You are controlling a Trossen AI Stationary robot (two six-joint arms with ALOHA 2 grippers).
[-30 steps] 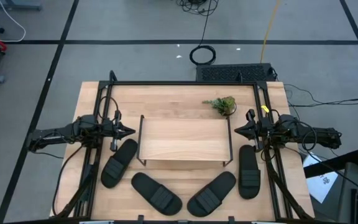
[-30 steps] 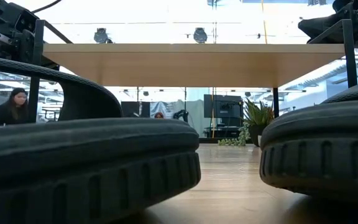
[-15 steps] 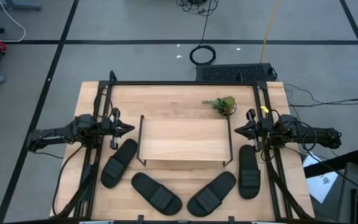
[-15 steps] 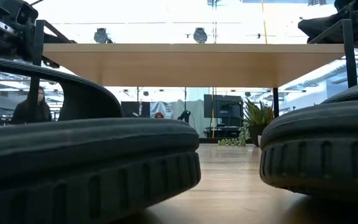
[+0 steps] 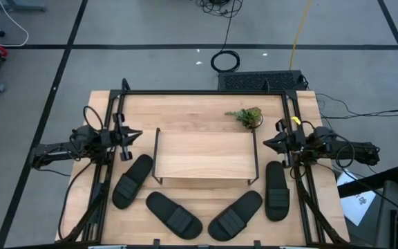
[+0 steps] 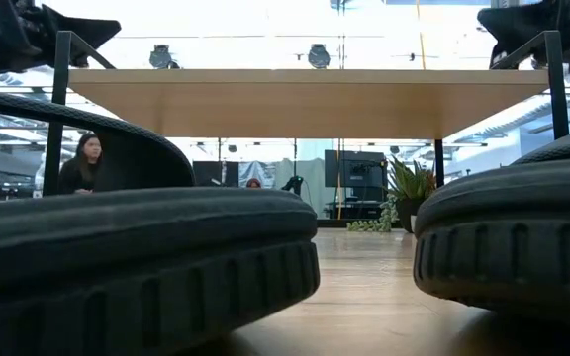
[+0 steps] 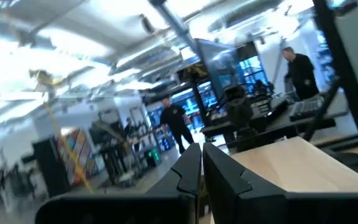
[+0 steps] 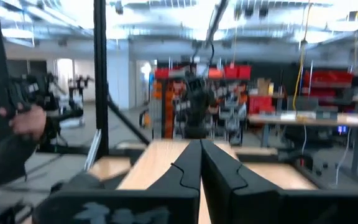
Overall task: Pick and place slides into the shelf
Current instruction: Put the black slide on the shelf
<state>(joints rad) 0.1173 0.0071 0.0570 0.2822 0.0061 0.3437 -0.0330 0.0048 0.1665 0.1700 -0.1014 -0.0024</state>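
Four black slides lie sole-down on the table along the shelf's near side: one [image 5: 133, 181] at the left, two [image 5: 174, 214] [image 5: 235, 215] by the near edge, one [image 5: 277, 190] at the right. Two of them fill the low view's foreground [image 6: 137, 267] [image 6: 513, 247]. The shelf [image 5: 206, 155] stands mid-table on thin black wire frames, its top board [image 6: 305, 99] bare. My left gripper [image 5: 138, 134] hovers shut off the shelf's left end, above the table. My right gripper [image 5: 264, 144] hovers shut off the right end. Both show shut in their wrist views [image 7: 201, 163] [image 8: 201, 158].
A small green plant [image 5: 246, 116] stands behind the shelf's far right corner. Black frame rails [image 5: 109, 173] [image 5: 302, 187] run along the table's left and right sides. Bare wood lies beyond the shelf toward the far edge. A person [image 6: 82, 163] shows in the room behind.
My left gripper has drawn back from the shelf's left end, moving toward the table's far edge and a little left, and has risen; it stays shut. The slides and the shelf have not moved.
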